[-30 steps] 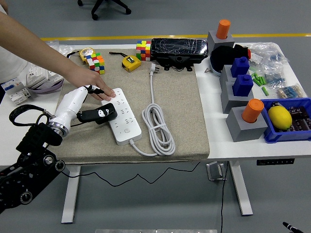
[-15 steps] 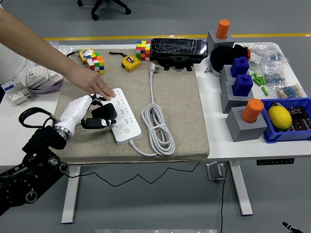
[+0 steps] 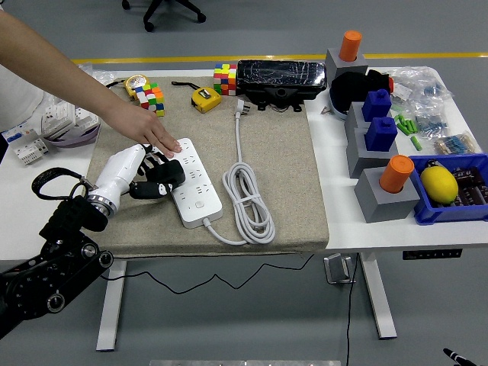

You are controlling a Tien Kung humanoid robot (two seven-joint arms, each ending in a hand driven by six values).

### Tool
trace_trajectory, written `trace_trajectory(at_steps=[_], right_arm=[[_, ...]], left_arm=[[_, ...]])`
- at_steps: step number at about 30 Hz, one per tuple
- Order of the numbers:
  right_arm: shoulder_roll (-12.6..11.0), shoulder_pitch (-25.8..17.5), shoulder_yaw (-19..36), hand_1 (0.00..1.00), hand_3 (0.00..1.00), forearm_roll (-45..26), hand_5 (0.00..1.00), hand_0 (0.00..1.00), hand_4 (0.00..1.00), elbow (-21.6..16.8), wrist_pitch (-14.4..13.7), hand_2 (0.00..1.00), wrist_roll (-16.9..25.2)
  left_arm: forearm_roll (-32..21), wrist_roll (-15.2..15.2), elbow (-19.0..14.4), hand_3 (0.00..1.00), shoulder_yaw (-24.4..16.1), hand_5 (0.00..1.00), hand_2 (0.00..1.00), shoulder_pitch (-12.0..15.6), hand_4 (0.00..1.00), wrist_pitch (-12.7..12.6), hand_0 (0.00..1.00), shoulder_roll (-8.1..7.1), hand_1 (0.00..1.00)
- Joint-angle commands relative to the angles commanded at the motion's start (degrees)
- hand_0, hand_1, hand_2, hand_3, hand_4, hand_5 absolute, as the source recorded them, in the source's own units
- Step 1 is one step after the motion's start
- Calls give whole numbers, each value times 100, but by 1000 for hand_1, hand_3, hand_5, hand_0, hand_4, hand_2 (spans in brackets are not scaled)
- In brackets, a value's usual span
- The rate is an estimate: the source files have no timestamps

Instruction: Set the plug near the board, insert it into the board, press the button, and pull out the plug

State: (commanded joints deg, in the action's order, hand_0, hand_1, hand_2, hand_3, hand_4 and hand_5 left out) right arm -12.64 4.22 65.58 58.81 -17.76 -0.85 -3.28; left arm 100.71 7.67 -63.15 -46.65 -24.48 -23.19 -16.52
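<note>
Item: white power strip [image 3: 194, 183], one, lying on the tan mat [image 3: 290, 183]. I read its long axis as running from far-left to near-right, the button end nearest me. Its white cable [image 3: 248, 194] leaves the near end, coils in loops just right of the strip, then runs away to the plug [image 3: 241, 108], which lies unplugged well beyond the strip, prongs pointing away from me.

Change noted: compared with half a second ago, my left hand [image 3: 152, 179] sits slightly farther up along the strip's left edge, dark fingers [image 3: 164, 177] touching or overlapping that edge. I cannot tell whether they are curled or spread; I see a black plug held in them. Against the one-second frame, the forearm has swung in closer to the strip.

A person's hand [image 3: 156, 137] reaches in from the upper left and rests flat on the strip's far end, fingertips pressing it, much as before.

Count beyond the strip: two colour cubes [image 3: 225, 78], one yellow tape measure [image 3: 205, 99], one black case [image 3: 280, 80]. Right of the strip, off the mat: two orange cylinders [image 3: 396, 173] on grey blocks, two blue blocks [image 3: 380, 133], one blue bin [image 3: 450, 200] holding one lemon [image 3: 438, 184].

My right arm is out of view.
</note>
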Motion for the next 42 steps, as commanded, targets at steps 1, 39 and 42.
trace_trajectory(at_steps=[1, 39, 42], right_arm=[[1, 0, -4, 647, 557, -1, 550, 652, 983, -1, 0, 629, 0], [10, -34, 9, 647, 557, 36, 550, 653, 983, -20, 6, 629, -4], [16, -33, 36, 647, 557, 43, 550, 651, 983, -25, 5, 629, -3]], left_arm=[[-5, -29, -18, 475, -15, 2, 361, 13, 607, -24, 355, -9, 395], [-129, -620, 203, 700, -593, 214, 601, 709, 998, -180, 695, -315, 659], [-124, -623, 132, 720, -651, 261, 634, 752, 998, -186, 698, -312, 662]])
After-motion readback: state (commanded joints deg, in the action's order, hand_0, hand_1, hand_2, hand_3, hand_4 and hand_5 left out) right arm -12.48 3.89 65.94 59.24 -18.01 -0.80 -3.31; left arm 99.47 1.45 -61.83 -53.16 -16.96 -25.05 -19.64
